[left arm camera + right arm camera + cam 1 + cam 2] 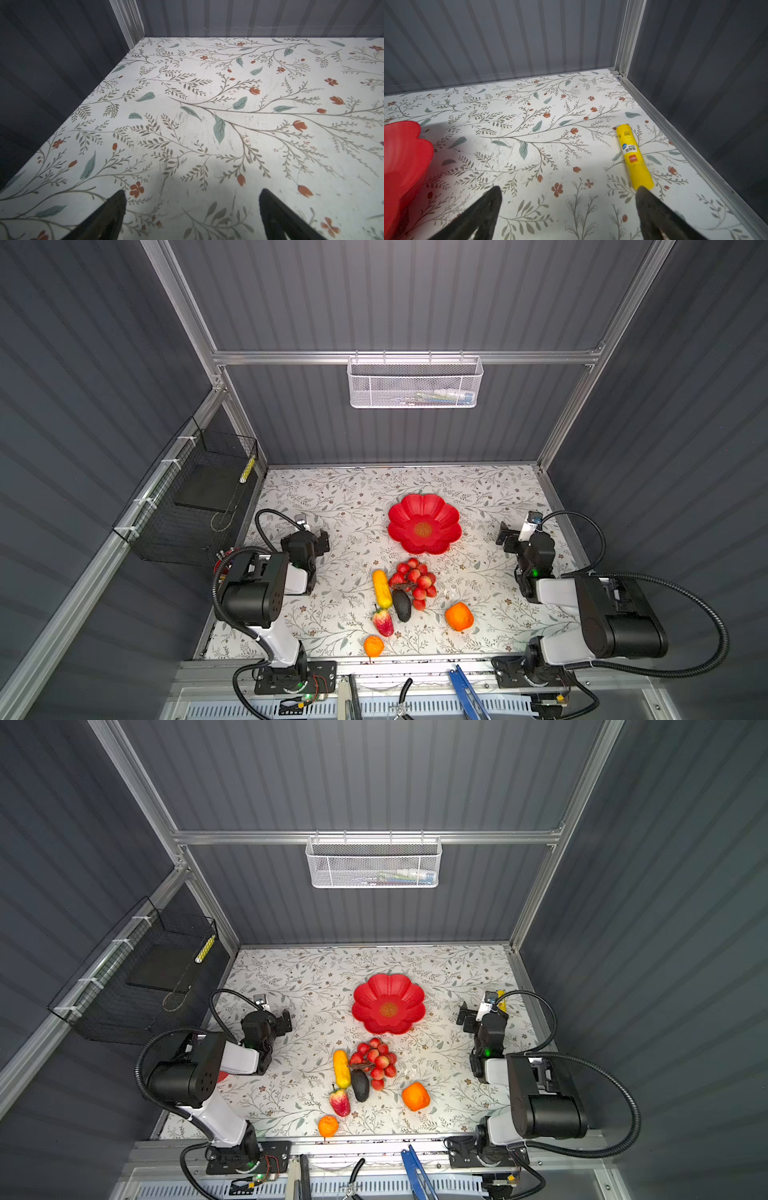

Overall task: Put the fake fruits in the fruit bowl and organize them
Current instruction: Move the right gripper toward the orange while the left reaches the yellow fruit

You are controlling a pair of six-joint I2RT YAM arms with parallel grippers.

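Jaws of the left gripper (192, 195) are seen spread wide in the left wrist view, with nothing between them but the floral table (207, 104). The right gripper (569, 191) is likewise held wide apart and empty. A small yellow tube (634, 158) is seen lying by one of its fingers, close to the side wall; whether the two touch cannot be told.

In both top views the fruit bowl (424, 526) is seen resting on the table between the two grippers, with nothing in it. All six fruits are found on the table in front of the bowl, none inside it. The red grape bunch (415, 580) is placed nearest the bowl. The yellow oblong fruit (382, 589) is laid just beside the bunch on its left. The dark avocado (402, 605) is tucked against both of them. The strawberry (383, 622) is set just in front of the yellow fruit's near end. The small orange (373, 646) is seen close to the table's front edge. The larger orange fruit (459, 616) is set apart to the right of the cluster.
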